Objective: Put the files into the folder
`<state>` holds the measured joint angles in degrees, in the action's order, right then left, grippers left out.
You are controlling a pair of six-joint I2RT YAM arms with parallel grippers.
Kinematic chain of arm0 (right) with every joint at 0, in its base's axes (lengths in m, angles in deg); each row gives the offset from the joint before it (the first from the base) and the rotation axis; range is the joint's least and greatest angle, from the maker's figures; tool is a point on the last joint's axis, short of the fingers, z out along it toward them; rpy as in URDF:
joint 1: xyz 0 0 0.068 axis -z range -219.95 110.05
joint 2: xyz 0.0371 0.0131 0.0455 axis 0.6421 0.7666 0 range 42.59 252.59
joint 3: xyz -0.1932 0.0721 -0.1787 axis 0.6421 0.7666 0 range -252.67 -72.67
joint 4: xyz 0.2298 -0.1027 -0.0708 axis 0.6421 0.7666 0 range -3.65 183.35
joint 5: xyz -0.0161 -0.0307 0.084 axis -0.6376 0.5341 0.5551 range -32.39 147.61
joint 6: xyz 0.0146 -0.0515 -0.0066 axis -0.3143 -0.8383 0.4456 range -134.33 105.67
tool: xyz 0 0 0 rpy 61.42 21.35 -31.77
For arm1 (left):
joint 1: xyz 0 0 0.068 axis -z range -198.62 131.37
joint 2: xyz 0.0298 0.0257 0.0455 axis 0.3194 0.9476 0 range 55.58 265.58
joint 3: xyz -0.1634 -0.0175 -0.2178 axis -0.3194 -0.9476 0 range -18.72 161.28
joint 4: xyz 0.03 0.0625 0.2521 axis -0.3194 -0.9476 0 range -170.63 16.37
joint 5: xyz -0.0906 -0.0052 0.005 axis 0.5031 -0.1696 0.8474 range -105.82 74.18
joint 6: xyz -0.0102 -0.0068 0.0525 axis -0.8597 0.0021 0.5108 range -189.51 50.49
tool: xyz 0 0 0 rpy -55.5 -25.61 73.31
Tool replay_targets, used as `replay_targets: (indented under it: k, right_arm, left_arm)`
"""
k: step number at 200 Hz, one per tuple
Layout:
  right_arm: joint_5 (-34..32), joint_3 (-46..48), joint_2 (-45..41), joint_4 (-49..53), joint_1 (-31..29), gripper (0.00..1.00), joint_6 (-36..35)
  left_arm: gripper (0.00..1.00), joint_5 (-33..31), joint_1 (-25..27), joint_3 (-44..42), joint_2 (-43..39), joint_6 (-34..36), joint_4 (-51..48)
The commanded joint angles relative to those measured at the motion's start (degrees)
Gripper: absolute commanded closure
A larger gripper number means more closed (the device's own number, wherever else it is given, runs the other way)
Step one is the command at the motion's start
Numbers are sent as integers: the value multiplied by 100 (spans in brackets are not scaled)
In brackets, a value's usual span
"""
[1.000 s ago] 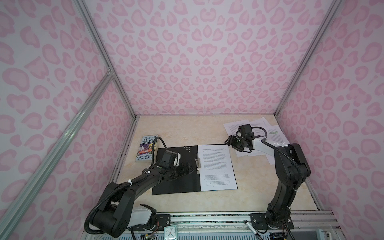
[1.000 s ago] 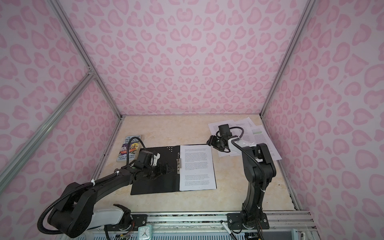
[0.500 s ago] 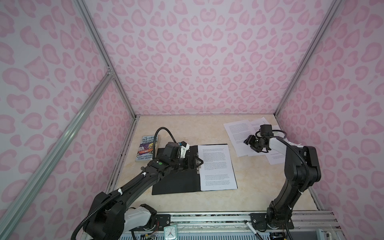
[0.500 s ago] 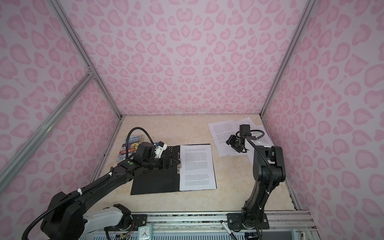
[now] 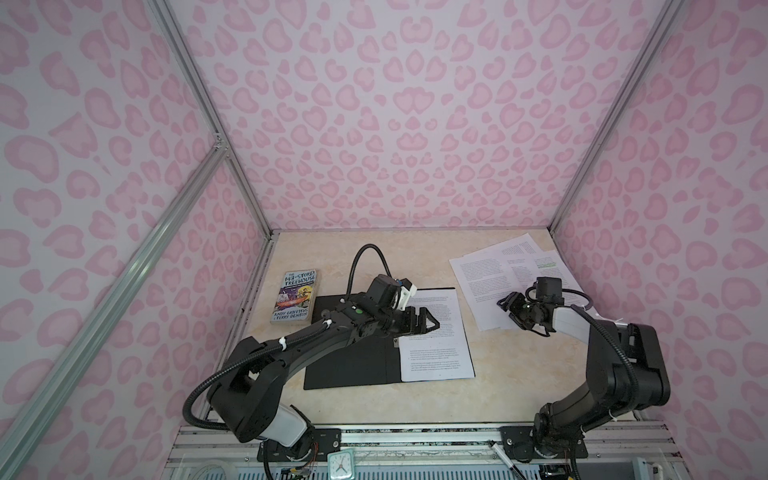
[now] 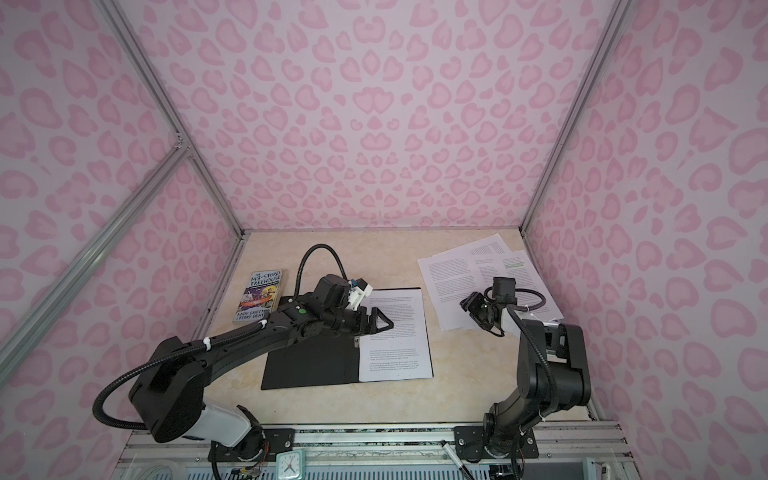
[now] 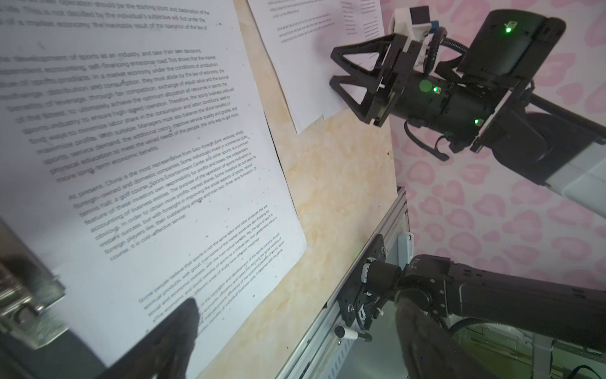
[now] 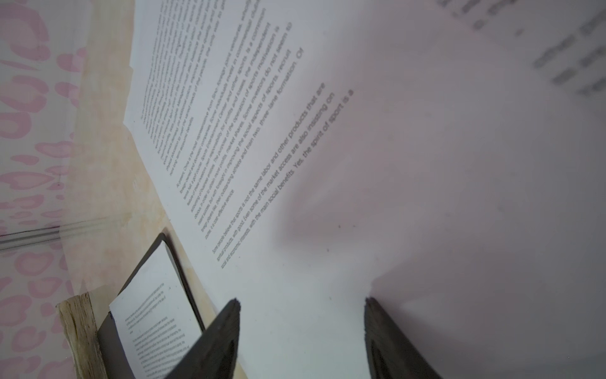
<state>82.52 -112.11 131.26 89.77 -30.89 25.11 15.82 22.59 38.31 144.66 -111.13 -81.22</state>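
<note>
My left gripper [image 5: 428,322] hangs with its jaws wide and empty over the 1 sheet [image 5: 436,357] lying on the right half of the open black folder [image 5: 353,361], which sits flat in the middle of the table [image 5: 332,257] just beside a book [image 5: 293,297]. My right gripper [image 5: 509,305] holds its jaws partly apart, nothing between them, low over the near edge of the loose files [image 5: 482,278], fanned out in the far right corner, apart from the folder.
</note>
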Motion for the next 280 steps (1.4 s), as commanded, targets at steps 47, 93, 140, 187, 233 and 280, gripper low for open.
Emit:
replay_targets:
  k: [47,93,140,187,233,280]
  right_arm:
    - [15,-570,484,-224,413,40,305]
    - [113,-619,696,-254,490,40,284]
    - [359,-360,742,-374,535,40,373]
    - [462,-239,762,-440,548,41,415]
    - [589,-167,837,-500,590,42,456]
    - [665,-90,861,-570,641,42,485]
  left_arm:
    - [13,-563,685,1890,2013,-797,416]
    - [14,-1014,783,3036,3222,-1777,551]
    - [2,-1394,862,4124,4111,-2001,328]
    - [0,-1529,905,4710,4655,-2246,196]
    - [0,-1621,928,5082,5040,-2339,41]
    - [1,-1786,928,4845,5065,-2690,360]
